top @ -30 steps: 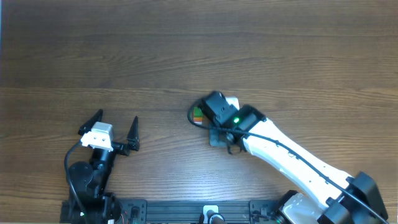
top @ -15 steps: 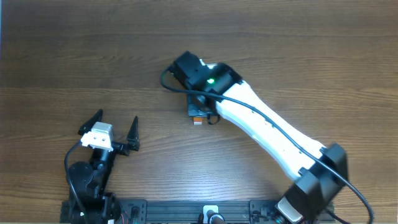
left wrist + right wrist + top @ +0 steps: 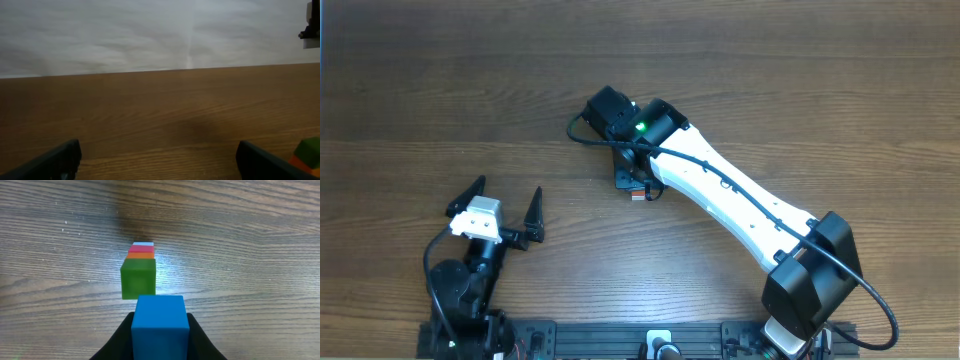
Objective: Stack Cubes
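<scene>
Currently clamps a blue cube (image 3: 160, 315) in the right gripper (image 3: 160, 340). Presses dark fingers (image 3: 122, 337) against two opposite sides, spread no wider than the cube itself. Hangs lifted over the wooden table (image 3: 260, 240), with a stack of cubes (image 3: 140, 265) just beyond the held one in the right wrist view. Counts four layers there: green cube (image 3: 138, 280) uppermost, then orange cube (image 3: 140, 256), red cube (image 3: 142, 249), and a pale cube (image 3: 143, 244) at the base. Cannot tell whether blue touches green; edges overlap in that view. Places the stack near the table's middle in the top view, where just a sliver of red and orange peeks out from under the right wrist.

Finds the left gripper (image 3: 503, 203) low and close to its own base, at lower left of the top view, well apart from the stack. Spreads wide, with nothing between the fingers and nothing touched. Catches the green cube and a bit of orange beneath it at the far edge of the left wrist view, bare wood ahead.
</scene>
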Robot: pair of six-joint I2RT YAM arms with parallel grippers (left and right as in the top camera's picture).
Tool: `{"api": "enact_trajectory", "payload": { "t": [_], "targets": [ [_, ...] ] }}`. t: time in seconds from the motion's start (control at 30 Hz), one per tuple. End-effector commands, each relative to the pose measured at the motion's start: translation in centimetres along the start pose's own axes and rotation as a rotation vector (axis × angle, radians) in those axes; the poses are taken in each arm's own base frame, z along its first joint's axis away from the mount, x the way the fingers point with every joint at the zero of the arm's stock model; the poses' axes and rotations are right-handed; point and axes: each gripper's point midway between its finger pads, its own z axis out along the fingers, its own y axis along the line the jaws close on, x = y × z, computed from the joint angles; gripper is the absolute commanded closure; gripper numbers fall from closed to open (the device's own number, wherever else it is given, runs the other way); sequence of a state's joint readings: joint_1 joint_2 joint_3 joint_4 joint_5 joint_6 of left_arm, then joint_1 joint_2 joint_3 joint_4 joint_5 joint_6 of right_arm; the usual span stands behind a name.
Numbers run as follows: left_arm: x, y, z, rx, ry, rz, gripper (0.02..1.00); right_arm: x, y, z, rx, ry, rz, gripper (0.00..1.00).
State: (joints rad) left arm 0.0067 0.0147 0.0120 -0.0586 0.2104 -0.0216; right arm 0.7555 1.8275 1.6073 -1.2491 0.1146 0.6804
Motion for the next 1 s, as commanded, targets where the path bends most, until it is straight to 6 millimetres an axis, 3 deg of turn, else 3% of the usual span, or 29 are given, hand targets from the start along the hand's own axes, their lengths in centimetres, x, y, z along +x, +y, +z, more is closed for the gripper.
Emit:
{"api": "enact_trajectory", "payload": {
  "t": [0.03, 0.6, 1.0],
  "targets": [
    [0.1, -0.3, 0.0, 0.014, -0.004, 0.019, 0.018, -0.3, 0.8, -0.1, -0.017, 0.0, 0.018, 0.991],
    [0.1, -0.3, 0.0, 0.014, -0.004, 0.019, 0.018, -0.3, 2.4, 0.6, -0.039, -0.009, 0.01, 0.991],
    [0.1, -0.3, 0.0, 0.014, -0.004, 0.019, 0.018, -0.2, 2.4, 1.1, -0.028, 0.001, 0.017, 0.993]
  ]
}}
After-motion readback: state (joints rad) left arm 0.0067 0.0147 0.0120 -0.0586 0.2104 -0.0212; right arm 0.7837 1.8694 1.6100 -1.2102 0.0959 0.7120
